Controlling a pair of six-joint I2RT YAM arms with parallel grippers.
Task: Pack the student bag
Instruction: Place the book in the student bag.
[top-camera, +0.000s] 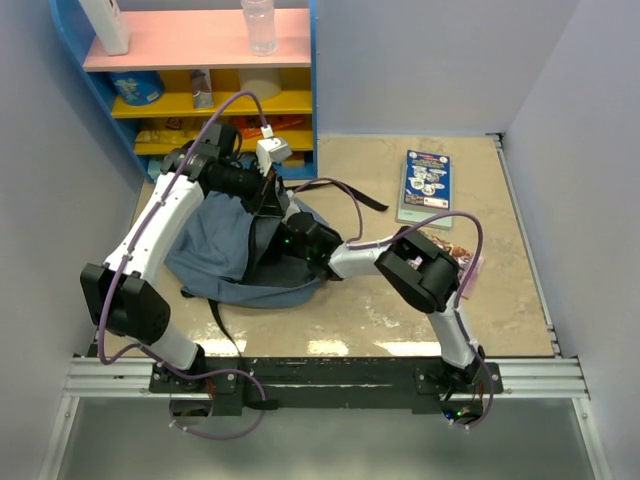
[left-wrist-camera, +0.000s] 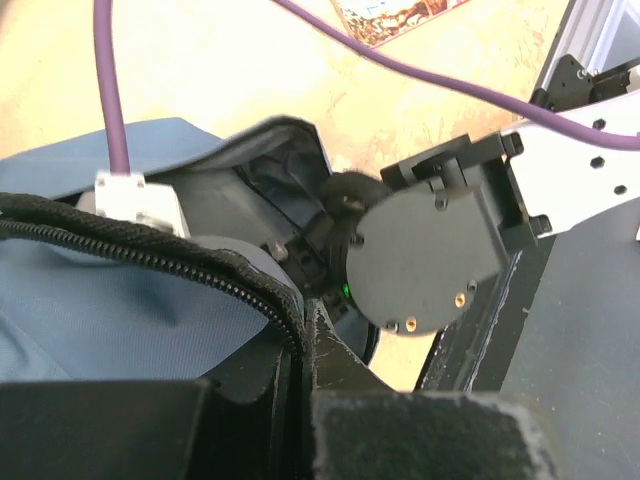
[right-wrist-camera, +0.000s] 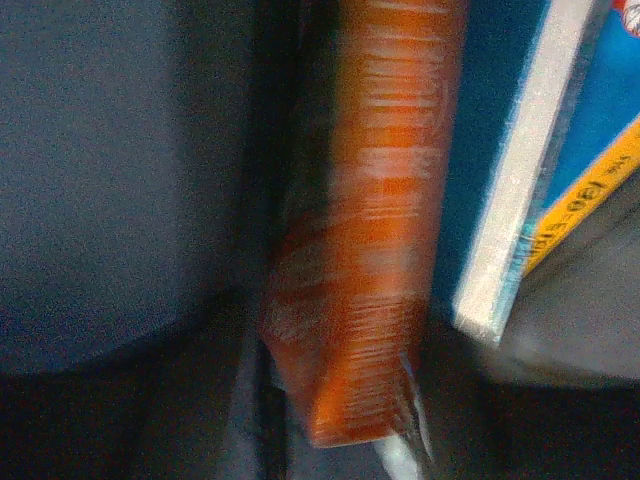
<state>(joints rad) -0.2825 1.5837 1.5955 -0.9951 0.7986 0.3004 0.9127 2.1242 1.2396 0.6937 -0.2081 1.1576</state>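
Top external view: the limp slate-blue fabric student bag (top-camera: 215, 255) is slumped on the beige table (top-camera: 400, 320), its stiffer black zipper rim (left-wrist-camera: 180, 262), judged the best hold, clamped by the left gripper (left-wrist-camera: 308, 350); the right gripper (top-camera: 298, 243) is sunk in the bag's mouth, its fingers open

On the bench (top-camera: 380, 310), a blue book (top-camera: 424, 186) lies near the far right corner; a shelf (top-camera: 180, 50) holding a bottle (top-camera: 258, 25) stands far left.

My left arm (top-camera: 150, 225) stretches forward across the table, left fingers (left-wrist-camera: 420, 440) clamped together. My right arm (top-camera: 415, 268) bends left, wrist low; right fingers open.
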